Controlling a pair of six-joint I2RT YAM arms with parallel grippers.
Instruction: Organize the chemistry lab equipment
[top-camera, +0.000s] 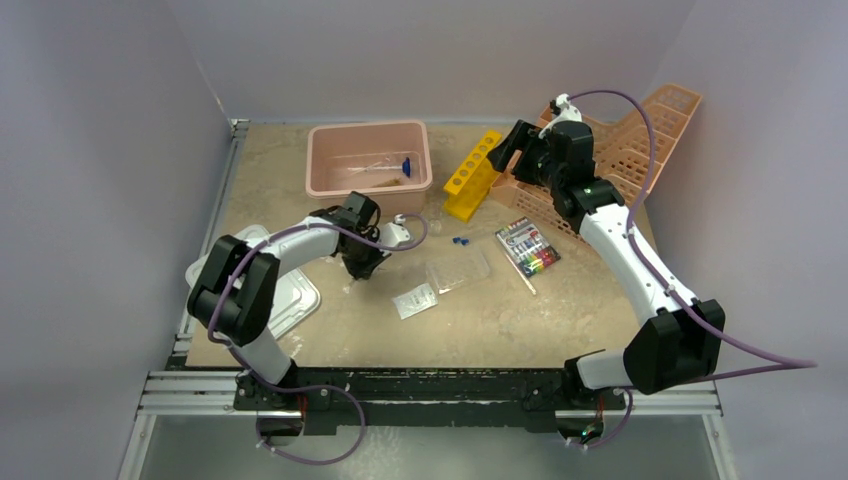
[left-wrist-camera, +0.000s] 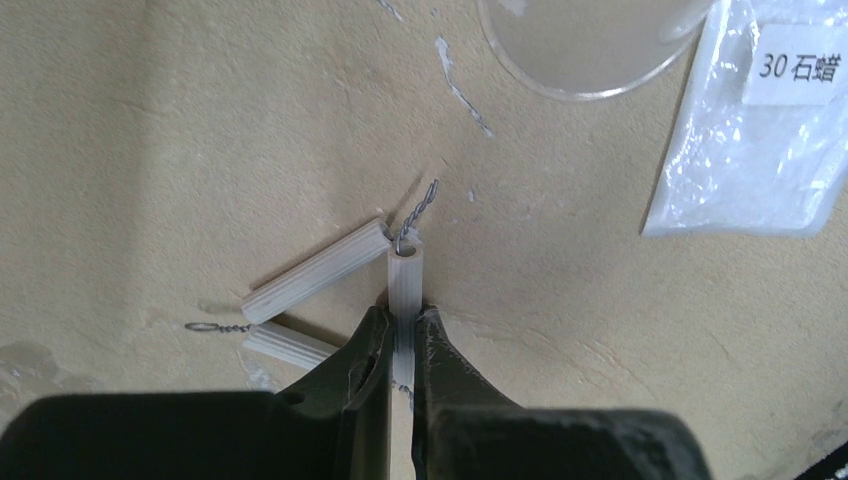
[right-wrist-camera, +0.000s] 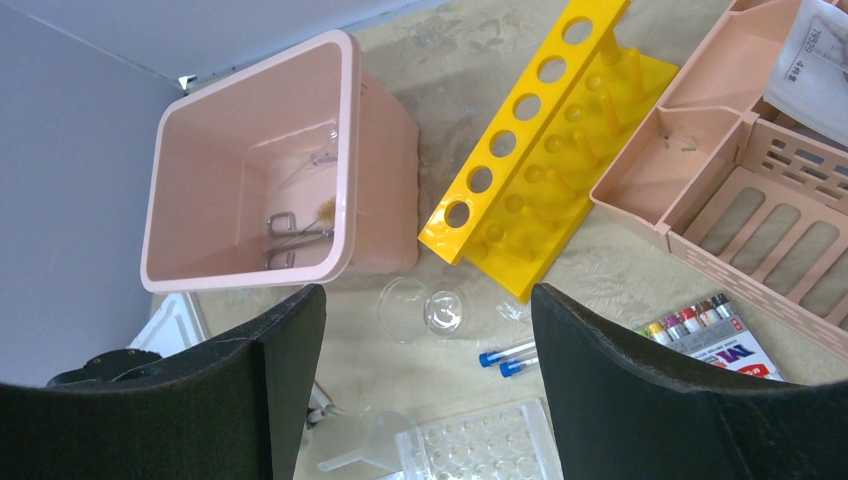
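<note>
While the left gripper (left-wrist-camera: 403, 335) sits clamped on one white tube of the triangle (left-wrist-camera: 318, 270), the piece lies flat on the table (top-camera: 500, 330), left of centre, between the tray (top-camera: 295, 300) on the left and the bag (left-wrist-camera: 745, 150) on the right. Jaws pinch the tube's near half, tips just short of mid-length. The other two tubes and the twisted wire ends are free. Right gripper (right-wrist-camera: 428, 300) is spread wide, holding nothing, hovering far right over the rack (right-wrist-camera: 540, 170) and bin (right-wrist-camera: 190, 180). Tongs (right-wrist-camera: 295, 235) already in that bin.

Handling, my read: light, so no load concern. Tubes look ceramic: hard, smooth, brittle, so moderate squeeze only and no drops. Each tube probably spins on its wire, so a one-tube grip may let the frame swing down on lift. Mid-tube is the right spot; the wire corners are too thin to pinch reliably. Lift slow, keep it low, set it down rather than release from height.
</note>
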